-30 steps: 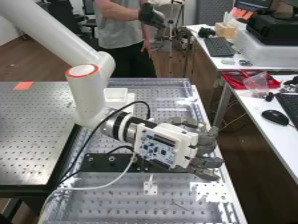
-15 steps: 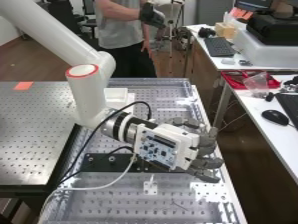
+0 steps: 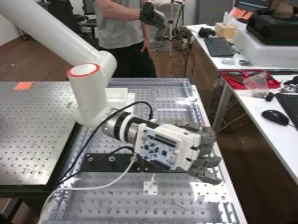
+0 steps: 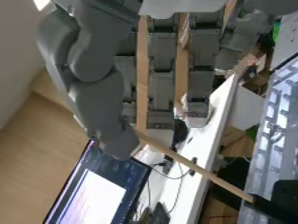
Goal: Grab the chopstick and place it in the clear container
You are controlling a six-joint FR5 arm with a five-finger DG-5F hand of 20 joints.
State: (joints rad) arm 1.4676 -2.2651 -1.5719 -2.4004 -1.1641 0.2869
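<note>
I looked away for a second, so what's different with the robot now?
The white arm and its hand have shifted a tiny bit toward the high view's right. The hand pinches the chopstick; I can't tell if that's new. The bench and black plate stayed put.

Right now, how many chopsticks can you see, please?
1: a light wooden chopstick, held aslant at the tips of the hand's dark grey thumb and fingers. Another one behind the fingers could be hidden.
</note>
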